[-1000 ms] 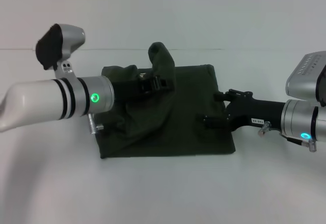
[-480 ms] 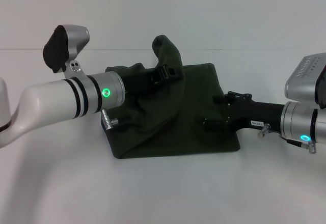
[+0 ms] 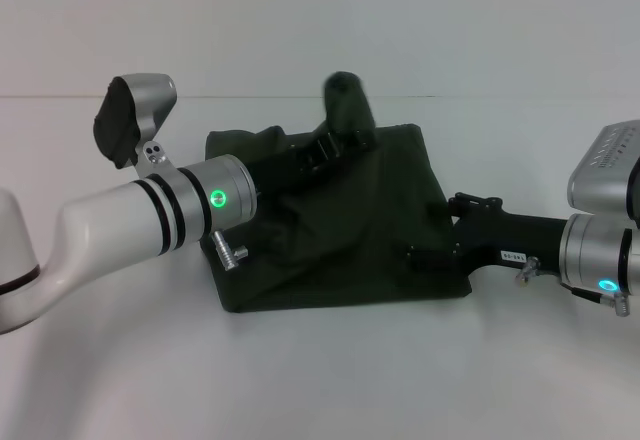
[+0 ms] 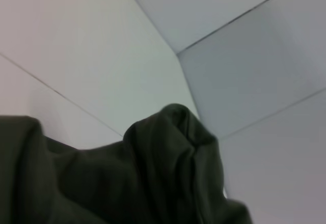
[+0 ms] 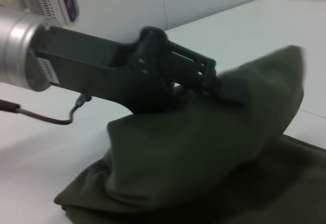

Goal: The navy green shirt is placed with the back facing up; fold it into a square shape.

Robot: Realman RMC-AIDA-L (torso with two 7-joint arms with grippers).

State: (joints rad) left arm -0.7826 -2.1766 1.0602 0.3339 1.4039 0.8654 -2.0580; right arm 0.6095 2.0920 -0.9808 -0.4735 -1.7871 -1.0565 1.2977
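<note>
Left gripper (image 3: 335,145): fingertips buried in a raised fold of the dark olive green shirt (image 3: 340,250); contact point not visible. The fold's top is motion-blurred in head view. Right gripper (image 3: 425,257): fingertips merge with dark cloth at the shirt's right edge; fully open. Left wrist view: shirt cut off by the frame edge. Right arm cut off at right edge. Any lettering hidden underneath.
</note>
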